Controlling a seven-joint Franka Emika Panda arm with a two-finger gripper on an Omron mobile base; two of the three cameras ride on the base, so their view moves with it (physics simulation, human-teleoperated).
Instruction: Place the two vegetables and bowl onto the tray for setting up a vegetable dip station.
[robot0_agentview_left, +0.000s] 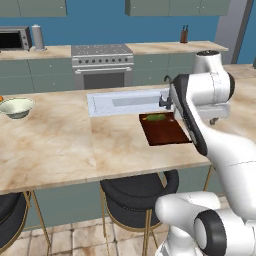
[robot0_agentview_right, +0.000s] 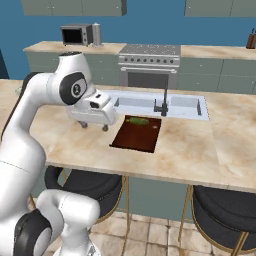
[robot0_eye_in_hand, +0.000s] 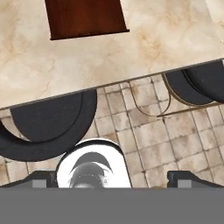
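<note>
The dark reddish-brown tray lies on the marble counter just in front of the sink. The green cucumber-like vegetable rests on the tray's far end, also visible from the right. The pale bowl stands upright at the counter's far left. A small orange vegetable peeks in at the picture's edge beside it. My gripper hangs open and empty high above the floor in front of the counter, short of the tray and apart from it. In the hand view the tray lies at the top.
The grey sink basin with a dark faucet sits behind the tray. Black stools stand under the counter's front edge. A stove and a microwave line the back wall.
</note>
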